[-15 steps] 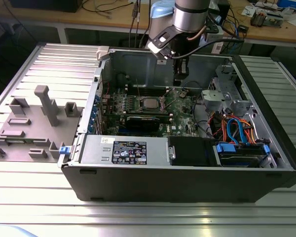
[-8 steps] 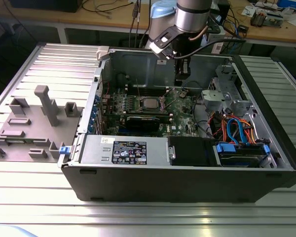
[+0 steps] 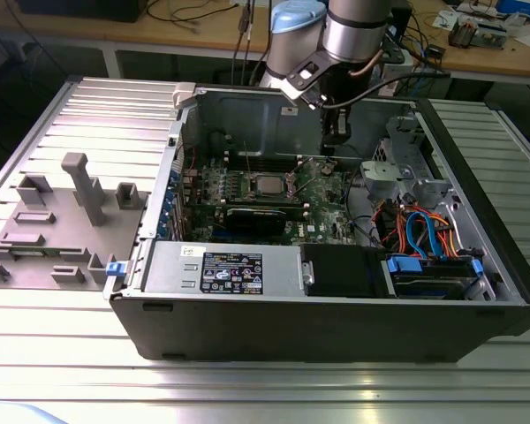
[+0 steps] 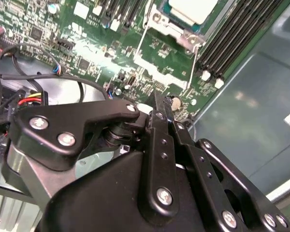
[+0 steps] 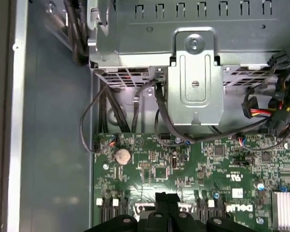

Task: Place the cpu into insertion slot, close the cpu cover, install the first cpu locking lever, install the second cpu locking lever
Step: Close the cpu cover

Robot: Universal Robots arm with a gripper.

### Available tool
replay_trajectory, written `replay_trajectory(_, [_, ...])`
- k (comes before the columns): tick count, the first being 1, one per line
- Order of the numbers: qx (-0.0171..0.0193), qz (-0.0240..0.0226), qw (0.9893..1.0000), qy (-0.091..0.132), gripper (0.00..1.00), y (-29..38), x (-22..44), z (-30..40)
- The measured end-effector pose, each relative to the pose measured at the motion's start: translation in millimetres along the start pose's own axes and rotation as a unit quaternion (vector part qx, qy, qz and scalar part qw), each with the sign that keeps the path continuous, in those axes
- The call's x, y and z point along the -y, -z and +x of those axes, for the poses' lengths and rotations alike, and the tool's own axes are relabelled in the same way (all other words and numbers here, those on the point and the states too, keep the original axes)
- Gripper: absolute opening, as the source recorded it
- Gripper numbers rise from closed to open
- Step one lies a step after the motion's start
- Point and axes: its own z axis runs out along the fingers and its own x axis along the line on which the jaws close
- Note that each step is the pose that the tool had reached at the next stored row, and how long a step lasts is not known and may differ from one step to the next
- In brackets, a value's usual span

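The cpu (image 3: 268,185) lies flat in the insertion slot (image 3: 251,181) at the middle of the green motherboard (image 3: 322,199), its pale metal top (image 4: 191,9) facing up. The cpu cover (image 4: 176,31) is swung open: its thin metal frame lies over the board between the slot and my fingers, with green board showing through its window. My gripper (image 3: 333,157) hangs above the board toward the exterior view's right of the slot. Its black fingertips (image 4: 157,104) are pressed together and shut, with nothing between them. In the first wrist view the gripper (image 5: 166,197) is just over the cover's edge.
The open case walls (image 3: 247,110) surround the board. Memory slots (image 4: 237,34) run beside the socket. A metal drive cage (image 5: 193,72) and loose cables (image 5: 111,111) stand past the board's edge, near a coin battery (image 5: 123,155). A grey fixture tray (image 3: 62,221) lies outside the case.
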Motion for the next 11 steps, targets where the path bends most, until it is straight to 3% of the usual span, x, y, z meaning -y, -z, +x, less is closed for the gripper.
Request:
replay_trajectory(3, [0.0, 0.0006, 1.0, 0.0, 0.11, -8.7, -5.6, -0.1])
replay_trajectory(11, [-0.0001, 0.0016, 1.0, 0.0, 0.11, -26.3, -6.1, -0.3])
